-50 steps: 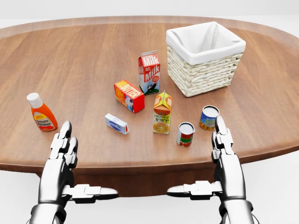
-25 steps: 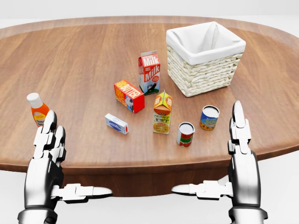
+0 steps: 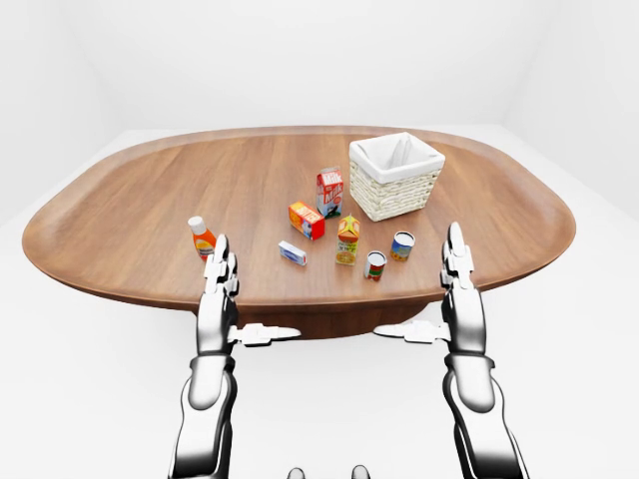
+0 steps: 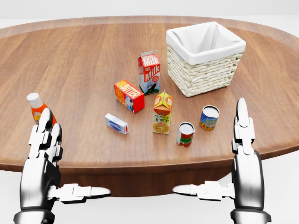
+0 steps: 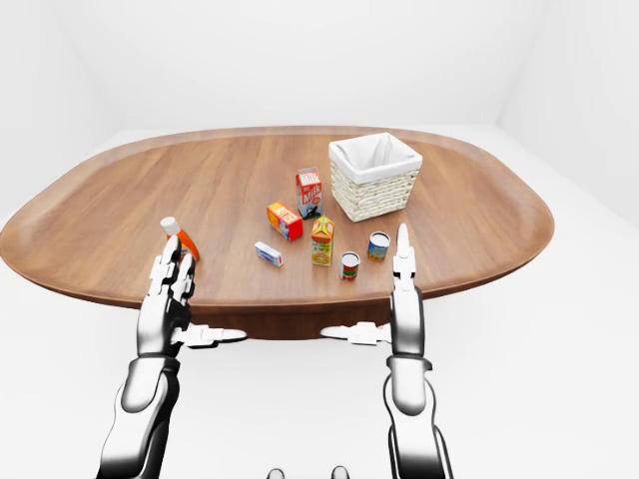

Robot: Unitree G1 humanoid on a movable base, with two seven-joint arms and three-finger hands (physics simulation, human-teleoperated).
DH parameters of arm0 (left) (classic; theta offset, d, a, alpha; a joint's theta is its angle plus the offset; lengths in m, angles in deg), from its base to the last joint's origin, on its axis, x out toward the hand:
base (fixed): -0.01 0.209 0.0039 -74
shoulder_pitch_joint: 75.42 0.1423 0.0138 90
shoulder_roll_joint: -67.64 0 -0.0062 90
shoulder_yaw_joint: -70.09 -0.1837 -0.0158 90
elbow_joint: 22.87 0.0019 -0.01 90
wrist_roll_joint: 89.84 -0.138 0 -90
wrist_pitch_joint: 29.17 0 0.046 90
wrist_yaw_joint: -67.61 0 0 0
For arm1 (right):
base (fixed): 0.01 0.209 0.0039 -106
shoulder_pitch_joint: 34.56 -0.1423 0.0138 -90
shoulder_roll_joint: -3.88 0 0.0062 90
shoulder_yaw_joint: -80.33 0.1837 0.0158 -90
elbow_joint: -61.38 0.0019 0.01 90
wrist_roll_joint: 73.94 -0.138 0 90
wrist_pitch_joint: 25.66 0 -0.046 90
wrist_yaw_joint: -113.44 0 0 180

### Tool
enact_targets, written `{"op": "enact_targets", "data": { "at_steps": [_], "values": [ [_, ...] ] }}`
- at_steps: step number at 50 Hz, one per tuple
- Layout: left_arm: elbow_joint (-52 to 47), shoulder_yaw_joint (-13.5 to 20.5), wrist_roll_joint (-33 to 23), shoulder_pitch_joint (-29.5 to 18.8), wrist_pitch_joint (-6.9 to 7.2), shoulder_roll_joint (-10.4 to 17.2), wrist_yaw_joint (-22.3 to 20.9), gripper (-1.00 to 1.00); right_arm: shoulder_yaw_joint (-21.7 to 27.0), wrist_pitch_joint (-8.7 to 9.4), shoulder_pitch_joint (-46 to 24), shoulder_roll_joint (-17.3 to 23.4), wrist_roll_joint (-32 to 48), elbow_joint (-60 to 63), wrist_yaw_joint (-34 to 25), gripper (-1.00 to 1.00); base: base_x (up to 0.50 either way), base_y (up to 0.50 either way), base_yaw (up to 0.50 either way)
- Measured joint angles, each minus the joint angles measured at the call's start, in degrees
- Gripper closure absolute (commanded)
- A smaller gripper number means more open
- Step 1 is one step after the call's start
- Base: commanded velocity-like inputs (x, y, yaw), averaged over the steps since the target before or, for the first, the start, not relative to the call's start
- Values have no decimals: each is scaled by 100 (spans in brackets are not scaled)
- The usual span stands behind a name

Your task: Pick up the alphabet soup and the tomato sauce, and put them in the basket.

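Observation:
The alphabet soup (image 4: 209, 117), a can with a blue and yellow label, stands upright on the wooden table (image 4: 84, 60). Just left of it stands the tomato sauce (image 4: 185, 134), a can with a red and green label. The white-lined wicker basket (image 4: 205, 56) sits above both cans at the upper right, empty. My right hand (image 4: 219, 158) is open, fingers upright to the right of the soup and apart from it, thumb pointing left. My left hand (image 4: 67, 161) is open at the lower left, far from both cans.
A ketchup bottle (image 4: 35, 106) stands partly hidden behind my left fingers. A milk carton (image 4: 149, 72), a butter box (image 4: 129, 95), an orange juice carton (image 4: 162, 112) and a small white box (image 4: 116, 123) cluster left of the cans. The table's near edge runs under both hands.
Both hands have spread apart: the left slid left, in front of the ketchup bottle, and the right slid right, past the soup can. The objects and the view have not moved.

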Motion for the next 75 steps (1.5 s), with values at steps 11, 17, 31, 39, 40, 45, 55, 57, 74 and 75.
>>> {"op": "enact_targets", "data": {
  "at_steps": [11, 17, 31, 39, 40, 45, 55, 57, 74, 75],
  "values": [
    [15, -12, -14, 6, 0, 0, -14, -100, -11, 0, 22, 0, 41, 30, 8, -100, 0, 0, 0],
    [33, -19, -22, 4, 0, 0, -19, -100, -12, 0, 32, 0, 49, 41, 8, -100, 0, 0, 0],
    [56, -26, -33, 2, 0, 1, -26, -100, -18, 0, 51, -1, 56, 65, 8, -100, 26, 0, 0],
    [37, -32, -39, 9, 0, -1, -29, -100, -18, 0, 50, 0, 56, 54, 9, -100, 32, 0, 0],
    [36, -33, -39, 10, 0, -1, -29, -100, -18, 0, 50, 0, 55, 52, 9, -100, 32, 0, 0],
    [39, -34, -42, 8, 0, -1, -29, -100, -13, 0, 41, 2, 49, 24, 9, -100, 32, 0, 0],
    [30, -34, -43, 5, 0, 1, -28, -100, -12, 0, 34, -1, 36, 2, -2, -100, 30, -11, 0],
    [35, -36, -44, 4, 0, -1, -28, -100, -11, 0, 34, 1, 35, 0, -4, -100, 28, -10, 0],
    [42, -41, -48, 0, 0, -3, -26, -100, -12, 0, 31, 5, 41, -31, -11, -100, 23, -1, 0],
    [42, -41, -48, 0, 0, -3, -26, -100, -12, 0, 30, 4, 42, -32, -12, -100, 20, 0, 0]
  ]
}}
